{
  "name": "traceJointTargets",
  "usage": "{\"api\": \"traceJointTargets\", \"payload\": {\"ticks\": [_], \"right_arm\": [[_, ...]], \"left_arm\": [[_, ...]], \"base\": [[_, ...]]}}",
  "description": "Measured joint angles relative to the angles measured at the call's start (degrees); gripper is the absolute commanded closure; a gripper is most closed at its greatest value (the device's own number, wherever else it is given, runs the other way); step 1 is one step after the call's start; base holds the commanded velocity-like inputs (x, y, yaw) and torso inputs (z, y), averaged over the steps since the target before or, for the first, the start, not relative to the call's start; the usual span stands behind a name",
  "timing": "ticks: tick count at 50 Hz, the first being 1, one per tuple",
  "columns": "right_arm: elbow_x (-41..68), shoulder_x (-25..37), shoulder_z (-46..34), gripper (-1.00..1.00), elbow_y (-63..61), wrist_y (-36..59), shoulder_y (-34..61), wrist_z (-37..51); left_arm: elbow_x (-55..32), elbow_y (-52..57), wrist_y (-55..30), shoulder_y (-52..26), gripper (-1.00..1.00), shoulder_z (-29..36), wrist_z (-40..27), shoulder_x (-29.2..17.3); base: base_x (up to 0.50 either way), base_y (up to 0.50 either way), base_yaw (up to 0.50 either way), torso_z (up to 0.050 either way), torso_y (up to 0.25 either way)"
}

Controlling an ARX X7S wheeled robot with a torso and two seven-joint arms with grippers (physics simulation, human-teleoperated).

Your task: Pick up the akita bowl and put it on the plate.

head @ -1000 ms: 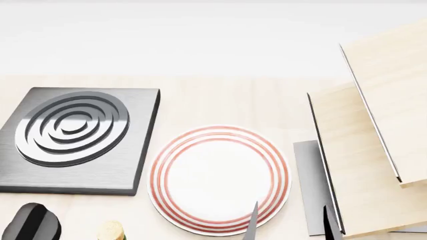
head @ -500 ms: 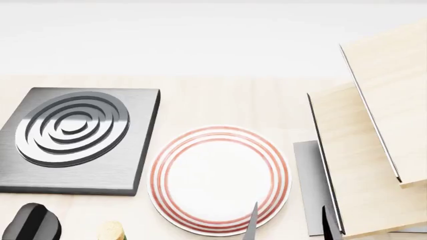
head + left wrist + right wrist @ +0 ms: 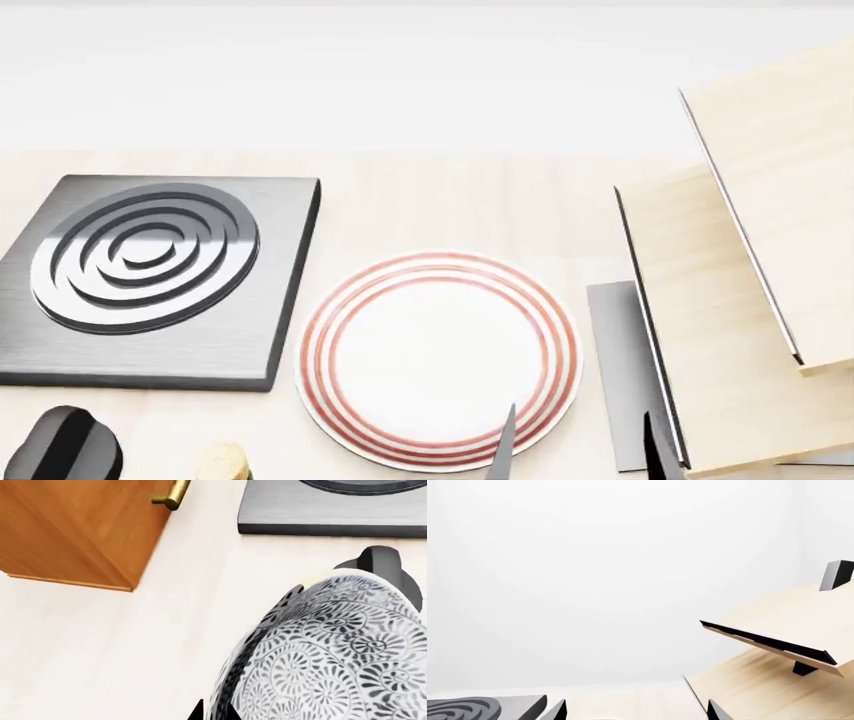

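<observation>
My left gripper (image 3: 373,580) is clamped on the deep white ceramic akita bowl with dense grey-blue floral pattern (image 3: 333,655), lifted off the pale wooden counter (image 3: 100,650). The flat white red-ringed plate (image 3: 438,358) sits bare beside the black square stove burner (image 3: 147,280). My right gripper (image 3: 581,445) hangs open.

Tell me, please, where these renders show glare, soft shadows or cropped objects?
Head view: bright sheen across the stove burner rings; the plate casts only a faint shadow. Left wrist view: the akita bowl fills the corner, sharply patterned but cropped. Right wrist view: mostly washed-out white wall, featureless.
</observation>
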Motion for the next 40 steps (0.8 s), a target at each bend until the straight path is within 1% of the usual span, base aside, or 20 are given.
{"api": "traceJointTargets", "payload": {"ticks": [11,22,29,40], "right_arm": [[0.1,0.1,-0.1,-1.00,0.3,0.1,0.3,0.1],[0.3,0.2,-0.3,-1.00,0.4,0.0,0.3,0.2],[0.3,0.3,-0.4,-1.00,0.4,-0.1,0.3,0.2],[0.4,0.3,-0.6,-1.00,0.9,-0.4,0.5,0.2]], "left_arm": [[1.0,5.2,0.5,2.3,1.00,-9.2,0.1,1.9],[1.9,9.5,2.6,1.5,1.00,-15.8,1.5,3.8],[2.1,10.9,4.6,-0.3,1.00,-17.7,2.0,4.6],[2.8,11.2,8.7,-4.8,1.00,-17.7,2.6,5.5]], "base": [[0.00,0.00,0.00,0.000,0.000],[0.00,0.00,0.00,0.000,0.000],[0.00,0.00,0.00,0.000,0.000],[0.00,0.00,0.00,0.000,0.000]]}}
